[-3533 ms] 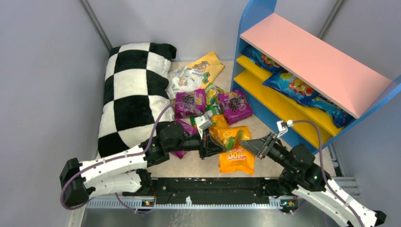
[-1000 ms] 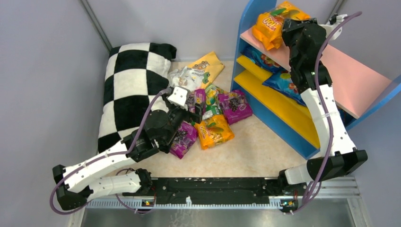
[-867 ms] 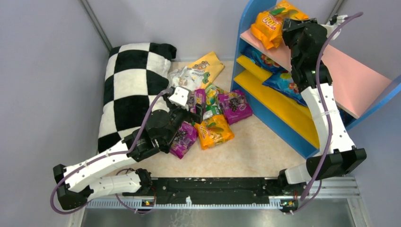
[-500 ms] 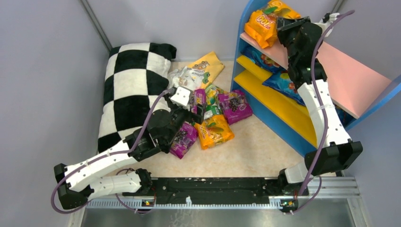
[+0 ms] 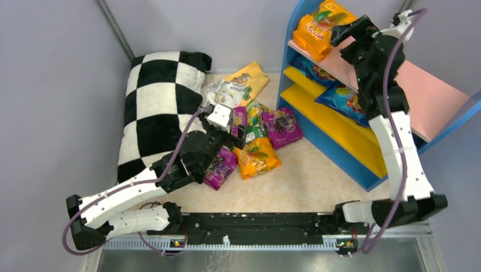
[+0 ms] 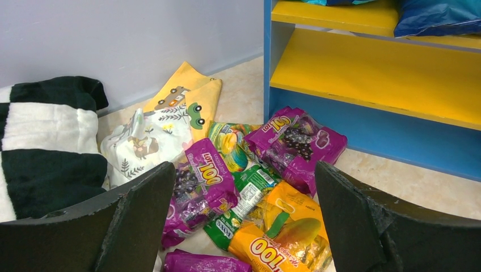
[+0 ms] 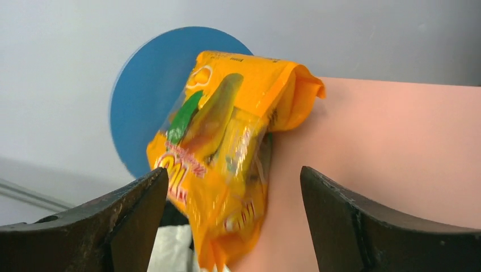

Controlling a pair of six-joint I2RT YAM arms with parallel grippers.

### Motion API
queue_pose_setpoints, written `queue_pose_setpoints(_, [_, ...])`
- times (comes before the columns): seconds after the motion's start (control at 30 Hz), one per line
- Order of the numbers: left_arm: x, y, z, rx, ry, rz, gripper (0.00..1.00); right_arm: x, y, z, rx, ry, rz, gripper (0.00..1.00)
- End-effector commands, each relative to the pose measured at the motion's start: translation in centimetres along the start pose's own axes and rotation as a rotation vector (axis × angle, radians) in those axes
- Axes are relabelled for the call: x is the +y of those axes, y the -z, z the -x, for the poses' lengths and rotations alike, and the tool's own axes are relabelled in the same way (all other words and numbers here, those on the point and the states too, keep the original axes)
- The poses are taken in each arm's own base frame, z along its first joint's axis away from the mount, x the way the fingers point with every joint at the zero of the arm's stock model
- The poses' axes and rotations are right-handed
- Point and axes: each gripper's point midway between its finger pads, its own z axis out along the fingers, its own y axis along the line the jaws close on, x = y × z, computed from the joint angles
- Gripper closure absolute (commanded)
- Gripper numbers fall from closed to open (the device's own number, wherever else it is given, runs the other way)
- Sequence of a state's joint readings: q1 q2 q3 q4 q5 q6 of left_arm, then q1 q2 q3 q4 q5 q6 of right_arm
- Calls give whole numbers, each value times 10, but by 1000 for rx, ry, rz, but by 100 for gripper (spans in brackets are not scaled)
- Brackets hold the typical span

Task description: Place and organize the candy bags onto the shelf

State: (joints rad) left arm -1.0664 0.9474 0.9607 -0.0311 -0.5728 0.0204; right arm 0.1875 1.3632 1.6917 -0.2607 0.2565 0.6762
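An orange candy bag is seen lying on the far end of the shelf's pink top board, resting against the rounded blue side panel, with one end hanging over the board's edge. The right claw is held just beside this bag with its jaws spread wide; in the right wrist view the bag is framed between the two fingers and is touched by neither. Blue candy bags are laid on the upper yellow board. On the surface in front of the shelf, further bags are heaped together: a purple bag nearest the blue frame, another purple bag, a green bag between them, and an orange bag partly overlapping the green one. The left claw is held above this heap, its jaws fully apart and nothing gripped. A checkered pillow is propped along the left side, and a yellow printed cloth is seen behind the heap.
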Motion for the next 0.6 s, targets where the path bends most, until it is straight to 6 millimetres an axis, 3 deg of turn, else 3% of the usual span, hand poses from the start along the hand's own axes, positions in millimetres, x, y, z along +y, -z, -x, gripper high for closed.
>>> queue_pose_setpoints(0.0, [0,-2,8,-14,20,6,2,14,89,56,-80,266,107,14])
queue_pose_setpoints(0.07, [1,-2,8,-14,16,10,2,46,127,39,-11,338,368,10])
queue_pose_setpoints(0.13, [3,-1,9,-16,14,20,2,66,160,12,85,354,585,7])
queue_pose_setpoints(0.23, [9,1,12,-24,10,45,2,78,199,-34,281,295,815,7])
queue_pose_setpoints(0.4, [27,7,19,-68,14,125,2,73,231,-116,500,184,929,7])
queue_pose_setpoints(0.5, [44,13,22,-95,11,202,2,66,251,-190,665,278,882,7])
queue_pose_setpoints(0.57, [55,18,23,-111,20,257,2,42,247,-233,729,326,748,7])
